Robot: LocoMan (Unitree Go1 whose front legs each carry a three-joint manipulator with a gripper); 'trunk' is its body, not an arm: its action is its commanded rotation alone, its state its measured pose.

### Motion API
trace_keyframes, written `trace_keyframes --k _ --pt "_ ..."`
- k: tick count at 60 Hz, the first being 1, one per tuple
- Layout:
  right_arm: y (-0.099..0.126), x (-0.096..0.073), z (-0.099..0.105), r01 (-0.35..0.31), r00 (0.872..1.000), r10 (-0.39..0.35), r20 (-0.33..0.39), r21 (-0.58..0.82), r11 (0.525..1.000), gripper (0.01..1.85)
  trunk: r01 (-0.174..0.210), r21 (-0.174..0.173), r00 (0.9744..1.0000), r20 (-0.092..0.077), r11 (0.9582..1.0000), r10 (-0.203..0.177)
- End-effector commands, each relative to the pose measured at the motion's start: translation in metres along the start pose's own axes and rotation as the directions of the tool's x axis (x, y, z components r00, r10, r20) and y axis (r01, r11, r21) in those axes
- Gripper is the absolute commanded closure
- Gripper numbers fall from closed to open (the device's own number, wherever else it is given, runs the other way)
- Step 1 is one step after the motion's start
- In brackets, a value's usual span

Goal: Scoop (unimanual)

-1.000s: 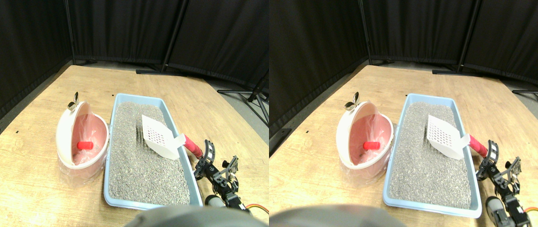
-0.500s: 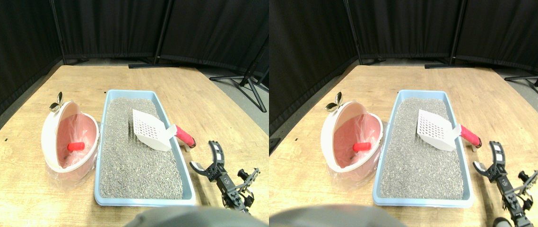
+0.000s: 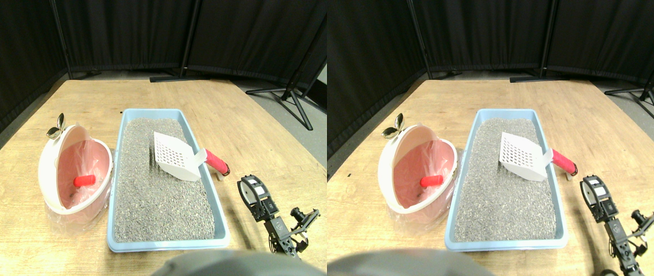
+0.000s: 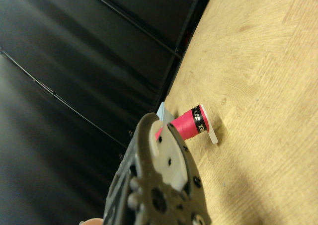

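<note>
The white slotted scoop lies tilted in the litter, its perforated blade dug into the grains near the right wall of the blue tray and its red handle sticking out over that wall toward the bench. It looks like thin moulded plastic: light and stiff, though the blade would likely flex if levered hard against packed litter. The handle's red wrap seems the only sensible hold, thick and probably grippy; the wrist view shows its black-banded end and a small white tab beneath it, free of the wood. Taken near the end, the loaded blade would lever downward, so a hold closer to the tray wall should be steadier.

The end effector hovers beside the tray, near the handle's tip but apart from it, holding nothing; I cannot tell whether its jaws are parted.

The tray wall under the handle is the edge to mind, since a low approach may catch it. Open bench lies to the right. On the tray's left sits a pink bin with a red cylinder inside, just beside the wall, so carrying across means clearing both rims.
</note>
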Motion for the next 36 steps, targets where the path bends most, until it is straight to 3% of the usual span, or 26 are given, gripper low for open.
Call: trace_keyframes --k 1,8,13,17,20,27,35,36 --pt "0.004 0.001 0.005 -0.013 1.000 0.014 0.008 -0.027 1.000 1.81 0.001 -0.027 0.9999 0.015 0.9996 -0.001" --pt "0.006 0.001 0.001 0.000 0.999 -0.001 -0.034 -0.023 1.000 1.81 0.004 -0.028 0.9999 0.013 0.9996 -0.004" --pt "0.007 0.002 -0.003 -0.005 0.999 0.004 -0.035 -0.027 1.000 1.61 0.009 -0.029 0.9999 0.013 0.9995 -0.008" --pt "0.008 0.003 -0.005 0.000 0.999 0.000 -0.034 -0.019 1.000 1.55 0.012 -0.028 0.9999 0.013 0.9995 -0.011" --pt "0.008 0.004 -0.006 0.003 0.999 -0.004 -0.034 -0.017 1.000 1.81 0.014 -0.028 0.9998 0.012 0.9995 -0.014" --pt "0.009 0.006 -0.007 0.008 0.999 -0.008 -0.037 -0.021 1.000 1.79 0.015 -0.028 0.9998 0.012 0.9995 -0.015" --pt "0.009 0.008 -0.007 0.005 0.999 -0.005 -0.033 -0.021 1.000 1.51 0.015 -0.028 0.9998 0.010 0.9995 -0.015" --pt "0.009 0.009 -0.007 0.004 0.999 -0.004 -0.034 -0.025 1.000 1.62 0.015 -0.028 0.9998 0.010 0.9995 -0.015"
